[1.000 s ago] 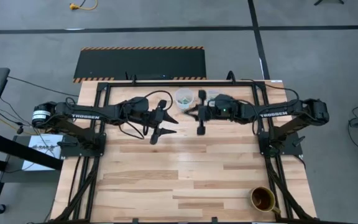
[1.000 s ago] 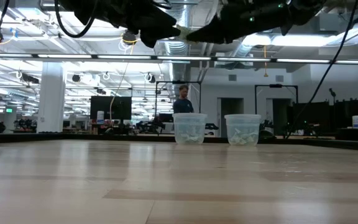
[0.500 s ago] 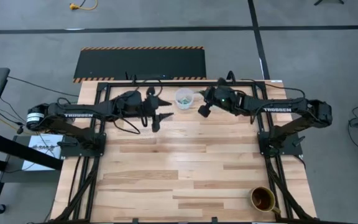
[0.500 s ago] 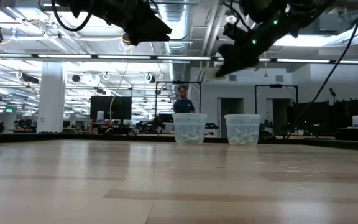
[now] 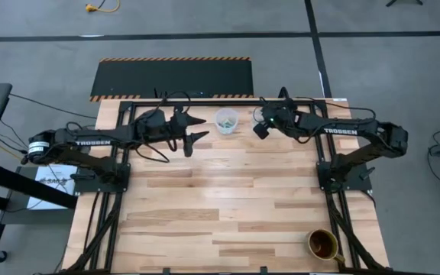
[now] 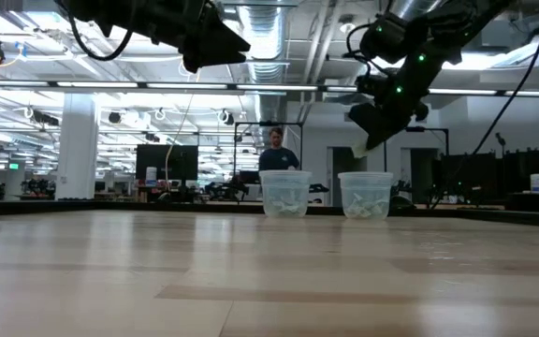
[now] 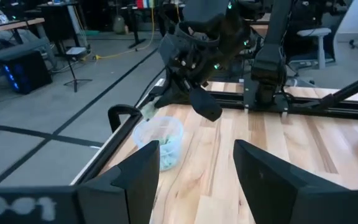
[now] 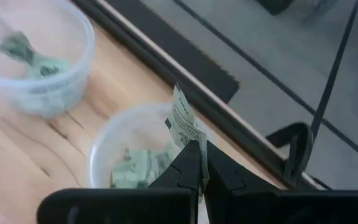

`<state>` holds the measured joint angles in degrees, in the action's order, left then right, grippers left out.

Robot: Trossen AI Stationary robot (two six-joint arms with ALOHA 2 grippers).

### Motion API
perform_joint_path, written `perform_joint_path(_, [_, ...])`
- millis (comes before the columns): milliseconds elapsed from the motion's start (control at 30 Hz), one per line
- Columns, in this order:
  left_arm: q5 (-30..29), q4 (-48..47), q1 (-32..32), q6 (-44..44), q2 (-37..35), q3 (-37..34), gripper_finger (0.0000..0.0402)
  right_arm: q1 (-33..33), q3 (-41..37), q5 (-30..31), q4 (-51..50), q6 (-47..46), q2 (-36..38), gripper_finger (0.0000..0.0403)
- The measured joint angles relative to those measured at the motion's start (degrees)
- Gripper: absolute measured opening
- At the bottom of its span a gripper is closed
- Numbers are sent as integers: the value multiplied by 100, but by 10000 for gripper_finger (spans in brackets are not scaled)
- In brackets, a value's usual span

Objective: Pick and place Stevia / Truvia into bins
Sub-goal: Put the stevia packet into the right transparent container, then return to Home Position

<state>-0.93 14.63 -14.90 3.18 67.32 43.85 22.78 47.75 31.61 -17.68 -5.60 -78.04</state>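
Observation:
Two clear cups stand at the table's far edge, both with pale green packets inside. In the low view they are the left cup (image 6: pixel 286 194) and the right cup (image 6: pixel 365 195). The high view shows the left cup (image 5: pixel 226 120); my right arm covers the other. My right gripper (image 8: pixel 197 152) is shut on one packet (image 8: pixel 182 118) just above the right cup (image 8: pixel 135 155). It also shows in the low view (image 6: pixel 368 140) and the high view (image 5: pixel 260 128). My left gripper (image 5: pixel 193 130) is open and empty, raised to the left of the left cup. My right gripper pinches one end of the packet (image 8: pixel 188 138) between its two fingertips. The fingers slant down from the table's right side. The rest of the packet sticks out beyond the fingertips, lifted clear, over the mouth of the right cup.
A brown cup (image 5: pixel 323 244) stands near the table's front right corner. The table's black frame rail (image 8: pixel 185 81) runs just behind the clear cups. A person (image 6: pixel 275 154) stands in the room far behind the table.
My right gripper has gone toward the far right with the packet, tipped nose-down and come lower, until it is over the right cup. My left gripper has drawn back toward the table's left and far edge, staying open.

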Motion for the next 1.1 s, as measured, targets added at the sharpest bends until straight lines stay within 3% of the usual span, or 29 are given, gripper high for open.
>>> perform_joint_path(333, [0, 125, 0, -77, -45, -78, 197, 23, 0, 7, -350, -158, 0, 11])
perform_joint_path(667, [-9, 65, 0, -72, -244, -81, 197, 21, 0, 95, -249, -149, -2, 85])
perform_joint_path(967, [-141, 54, 39, 57, -1401, -87, 197, -68, 0, -308, -334, -422, -4, 108])
perform_joint_path(1100, [-142, 233, 162, 53, -2086, -582, 197, -210, 0, -605, -211, -374, -4, 108])
